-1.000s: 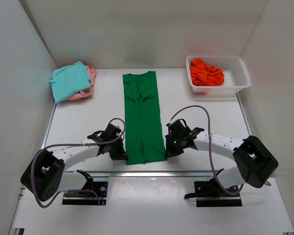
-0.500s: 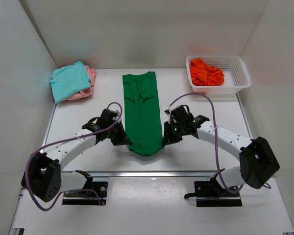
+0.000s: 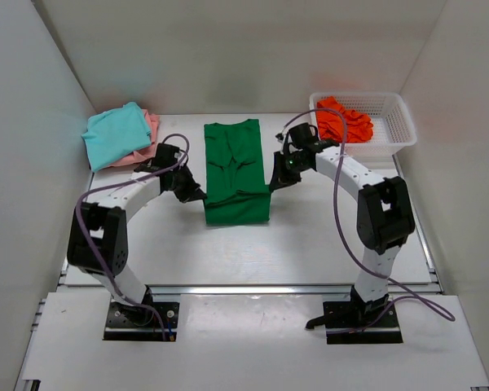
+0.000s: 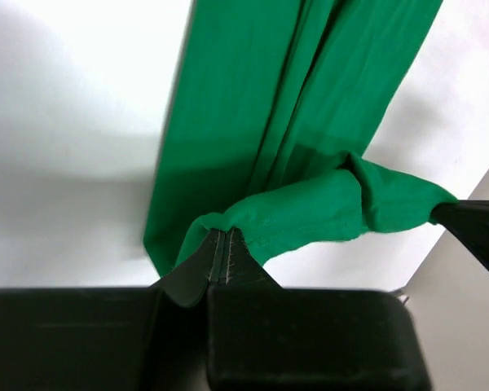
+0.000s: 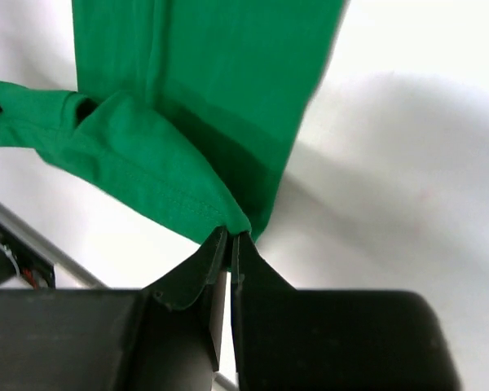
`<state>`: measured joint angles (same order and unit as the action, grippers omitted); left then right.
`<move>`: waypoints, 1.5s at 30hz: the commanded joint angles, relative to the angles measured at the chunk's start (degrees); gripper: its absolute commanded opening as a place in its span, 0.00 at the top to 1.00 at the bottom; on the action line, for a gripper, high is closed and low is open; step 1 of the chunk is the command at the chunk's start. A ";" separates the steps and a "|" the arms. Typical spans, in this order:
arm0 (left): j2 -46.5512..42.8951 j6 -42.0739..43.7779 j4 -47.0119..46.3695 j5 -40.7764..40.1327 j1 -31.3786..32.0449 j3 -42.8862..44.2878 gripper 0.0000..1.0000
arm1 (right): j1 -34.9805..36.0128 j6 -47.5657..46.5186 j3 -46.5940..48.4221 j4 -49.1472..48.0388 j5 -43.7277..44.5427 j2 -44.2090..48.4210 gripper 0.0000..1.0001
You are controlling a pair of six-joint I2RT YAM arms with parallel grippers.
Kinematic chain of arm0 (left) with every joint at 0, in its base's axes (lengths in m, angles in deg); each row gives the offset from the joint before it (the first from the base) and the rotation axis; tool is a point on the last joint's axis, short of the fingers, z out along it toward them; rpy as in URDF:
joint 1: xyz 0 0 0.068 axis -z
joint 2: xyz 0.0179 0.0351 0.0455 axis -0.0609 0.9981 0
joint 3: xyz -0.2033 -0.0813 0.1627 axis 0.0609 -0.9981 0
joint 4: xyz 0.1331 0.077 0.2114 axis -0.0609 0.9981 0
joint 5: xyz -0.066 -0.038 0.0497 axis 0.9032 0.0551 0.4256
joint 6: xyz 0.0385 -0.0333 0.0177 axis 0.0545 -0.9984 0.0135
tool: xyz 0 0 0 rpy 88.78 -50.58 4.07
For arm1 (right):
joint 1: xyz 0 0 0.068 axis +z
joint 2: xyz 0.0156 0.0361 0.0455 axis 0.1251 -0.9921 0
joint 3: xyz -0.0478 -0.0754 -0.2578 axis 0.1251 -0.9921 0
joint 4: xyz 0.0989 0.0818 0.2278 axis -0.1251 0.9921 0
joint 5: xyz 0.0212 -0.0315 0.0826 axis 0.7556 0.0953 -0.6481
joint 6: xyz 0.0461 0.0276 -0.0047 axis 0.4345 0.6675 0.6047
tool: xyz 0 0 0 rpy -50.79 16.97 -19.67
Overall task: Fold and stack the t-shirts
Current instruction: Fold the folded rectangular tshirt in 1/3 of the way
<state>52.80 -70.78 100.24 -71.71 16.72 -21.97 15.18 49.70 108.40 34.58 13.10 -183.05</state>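
1. We see the left gripper (image 4: 219,248) pinched shut on 1 hem corner of the dark green t-shirt (image 3: 236,175), at the shirt's left edge.
2. The right gripper (image 5: 228,238) is likewise clamped on the opposite hem corner, at the shirt's right edge.
3. Between the 2 grippers the held hem sags above the rest of the shirt, which lies lengthwise mid-table (image 3: 326,236).
4. The teal t-shirt (image 3: 116,134) lies on the pale pink t-shirt (image 3: 151,130) at the far left corner.
5. The bright orange t-shirt (image 3: 342,122) sits crumpled in the white basket (image 3: 395,122), far right.
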 commanded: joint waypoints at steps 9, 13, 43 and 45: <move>14.17 2.14 -1.78 2.61 -3.12 16.13 1.00 | -3.21 -3.55 22.60 5.98 -1.07 -15.79 1.00; 17.77 1.71 -3.78 3.48 -3.74 18.61 0.98 | -3.12 -3.81 27.52 6.24 -2.20 -19.48 1.00; -2.41 -10.52 -31.84 -3.53 -1.90 -17.06 0.50 | 1.00 9.99 -14.19 -19.49 13.61 6.79 0.52; -4.61 -10.07 -30.87 -7.04 0.46 -19.27 0.50 | 2.32 12.61 -16.66 -21.26 12.65 7.67 0.50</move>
<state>52.42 -85.91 62.84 -71.71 14.30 -38.47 15.64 58.58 94.78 17.82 25.62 -178.16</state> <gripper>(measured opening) 0.503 0.491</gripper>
